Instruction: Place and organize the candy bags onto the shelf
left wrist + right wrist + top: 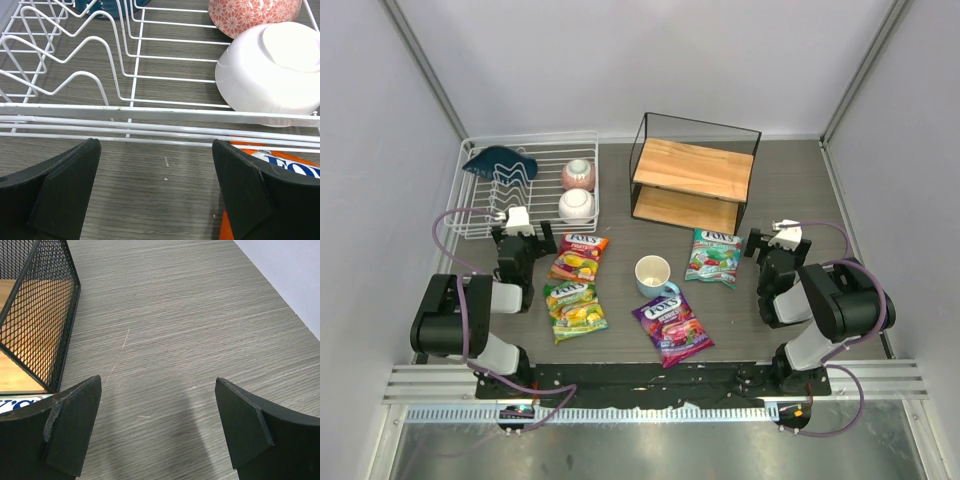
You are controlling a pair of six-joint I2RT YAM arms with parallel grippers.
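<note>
the left gripper (155, 192) holds its black jaws wide apart with nothing between them, low over the grey wood-grain table (620, 215) and just short of the front rail of the white wire dish rack (150, 112). the glossy orange-red candy packet (579, 256) lies just beside its right finger. the right gripper (157, 432) is likewise spread and empty, to the right of the black wire-framed two-tier shelf with light wooden boards (692, 170), with the teal-green packet (714, 256) near its left finger. all four flat packets lie face up on the table in front of the shelf, white logos at their far ends and long axes roughly near to far. the yellow-green packet (574, 310) lies just nearer than the orange-red one; the purple packet (672, 328) is skewed, near end swung right. a pale blue mug (652, 275) stands between them. the shelf stands at the far middle, long side left to right. the rack holds a white bowl (576, 206) and a pink patterned bowl (578, 175). pale walls enclose the table.
</note>
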